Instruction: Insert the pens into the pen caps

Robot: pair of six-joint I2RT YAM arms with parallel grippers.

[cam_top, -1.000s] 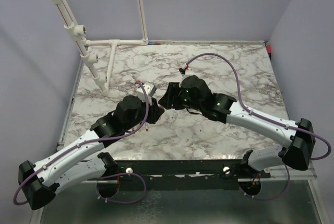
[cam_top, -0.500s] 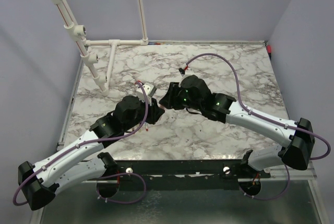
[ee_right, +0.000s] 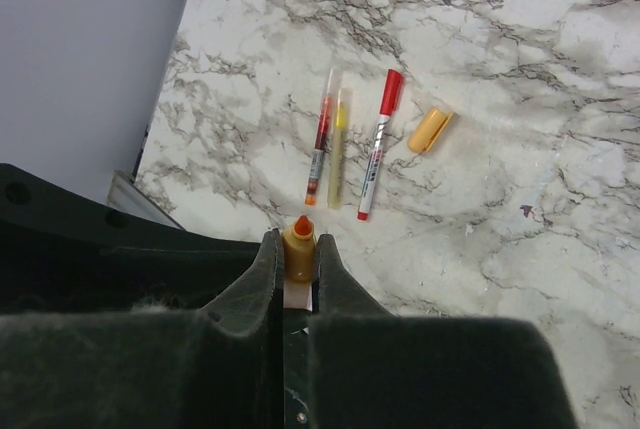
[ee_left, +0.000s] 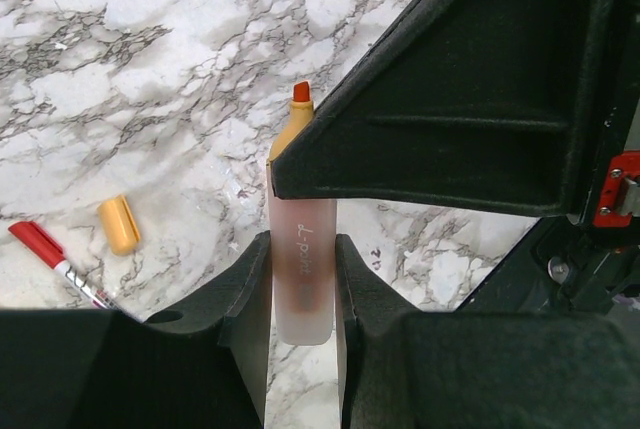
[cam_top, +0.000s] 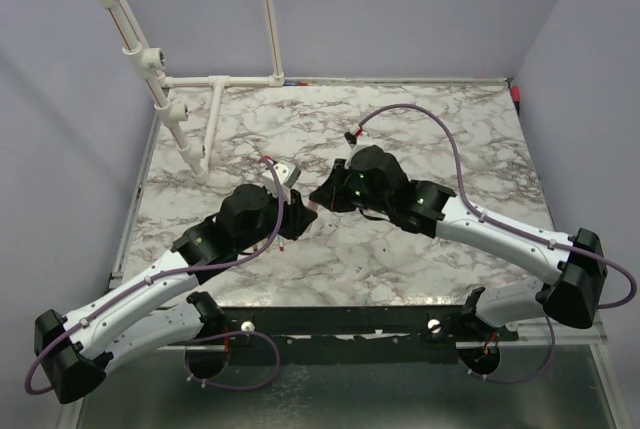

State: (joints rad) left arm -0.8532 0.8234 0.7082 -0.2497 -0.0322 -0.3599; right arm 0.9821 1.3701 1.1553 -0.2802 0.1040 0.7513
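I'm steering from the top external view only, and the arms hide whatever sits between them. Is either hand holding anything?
Observer: Yes. The left hand is clamped on the frosted barrel of an uncapped orange-tipped pen.
Operator: And the right hand?
Observer: The right hand is shut on the same pen's neck, just below the tip.
Operator: Any cap in sight?
Observer: A yellow-orange cap lies on the table, close beside a row of three other pens and not touching them.
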